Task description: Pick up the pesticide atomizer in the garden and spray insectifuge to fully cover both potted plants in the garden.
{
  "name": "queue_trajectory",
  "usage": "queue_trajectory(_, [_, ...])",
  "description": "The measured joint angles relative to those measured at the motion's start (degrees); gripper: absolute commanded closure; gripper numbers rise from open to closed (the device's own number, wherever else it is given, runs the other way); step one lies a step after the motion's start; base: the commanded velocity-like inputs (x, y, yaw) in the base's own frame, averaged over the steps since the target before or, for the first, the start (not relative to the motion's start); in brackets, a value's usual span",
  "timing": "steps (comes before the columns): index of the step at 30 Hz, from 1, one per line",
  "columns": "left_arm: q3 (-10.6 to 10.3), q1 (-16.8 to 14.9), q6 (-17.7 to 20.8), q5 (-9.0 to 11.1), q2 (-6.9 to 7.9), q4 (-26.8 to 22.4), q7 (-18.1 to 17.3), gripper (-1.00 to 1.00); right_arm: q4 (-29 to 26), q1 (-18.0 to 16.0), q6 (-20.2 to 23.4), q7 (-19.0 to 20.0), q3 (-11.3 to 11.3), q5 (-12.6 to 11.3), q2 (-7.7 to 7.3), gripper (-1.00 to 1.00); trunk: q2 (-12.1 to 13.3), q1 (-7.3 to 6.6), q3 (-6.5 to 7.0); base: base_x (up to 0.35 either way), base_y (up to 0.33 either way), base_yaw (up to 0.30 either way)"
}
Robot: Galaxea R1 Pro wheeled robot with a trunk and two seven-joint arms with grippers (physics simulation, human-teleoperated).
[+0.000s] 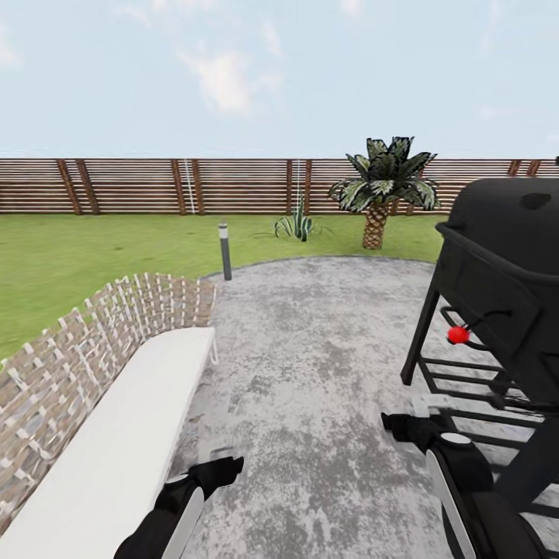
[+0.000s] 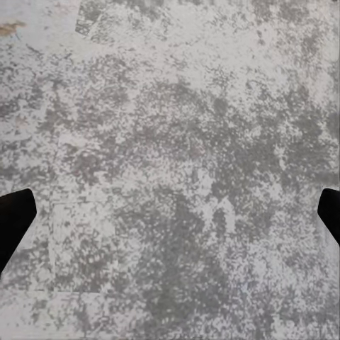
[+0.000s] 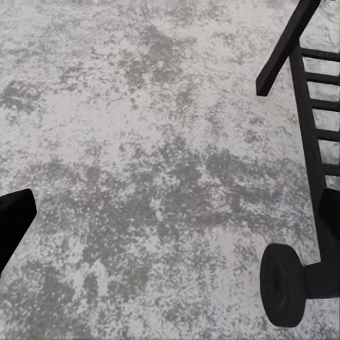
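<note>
Both tools hang spread wide and empty over the grey stone patio (image 1: 310, 365): left tool (image 2: 170, 212), right tool (image 3: 177, 212), fingertips cropped at the edges. The black grill (image 1: 505, 287) is cut off at the right, beside the lawn (image 1: 93, 248) and slat fence (image 1: 155, 186).

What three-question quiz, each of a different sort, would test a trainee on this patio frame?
1. True or false: the black grill stands on the robot's left.
2. Multiple choice: what rises at the stone patio's far edge by the lawn? A) grey post B) watering can C) ladder
3. Fill in: the wicker bench has a ____ seat cushion.

Key: 1 false, it is on the right, with its wheel in the right wrist view. 2 A, the grey post. 3 white.
</note>
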Motion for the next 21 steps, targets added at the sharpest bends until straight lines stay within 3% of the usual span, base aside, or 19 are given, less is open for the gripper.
queue_trajectory(21, [0.0,0.0,0.0,-0.01,-0.01,-0.01,0.06,-1.0,0.16,0.1,-0.15,0.07,-0.24,-0.12,-0.47,-1.0,0.0,0.0,0.0,0.338,0.0,0.0])
